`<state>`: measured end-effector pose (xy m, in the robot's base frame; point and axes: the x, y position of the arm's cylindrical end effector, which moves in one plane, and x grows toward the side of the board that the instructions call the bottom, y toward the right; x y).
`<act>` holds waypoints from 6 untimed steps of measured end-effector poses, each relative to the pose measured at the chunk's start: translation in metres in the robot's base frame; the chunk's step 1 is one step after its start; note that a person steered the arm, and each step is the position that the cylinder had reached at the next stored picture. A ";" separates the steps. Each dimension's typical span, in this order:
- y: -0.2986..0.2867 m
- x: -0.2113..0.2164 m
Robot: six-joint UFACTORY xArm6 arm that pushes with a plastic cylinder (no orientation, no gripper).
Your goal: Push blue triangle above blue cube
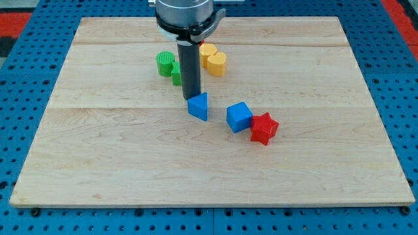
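The blue triangle point(198, 106) lies near the middle of the wooden board point(130, 163). The blue cube point(239, 117) sits to its right, a short gap apart. My tip point(192, 98) is at the triangle's upper left edge, touching or almost touching it. The dark rod rises from there toward the view's top and hides part of the blocks behind it.
A red star point(264, 128) touches the blue cube's lower right. A green cylinder point(166, 64) and another green block point(176, 74) sit left of the rod. A yellow heart point(216, 63) and a yellow block point(207, 51) sit right of it.
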<state>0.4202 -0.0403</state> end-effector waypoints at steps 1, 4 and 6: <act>-0.039 0.012; -0.006 0.031; 0.002 0.028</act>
<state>0.4484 -0.0386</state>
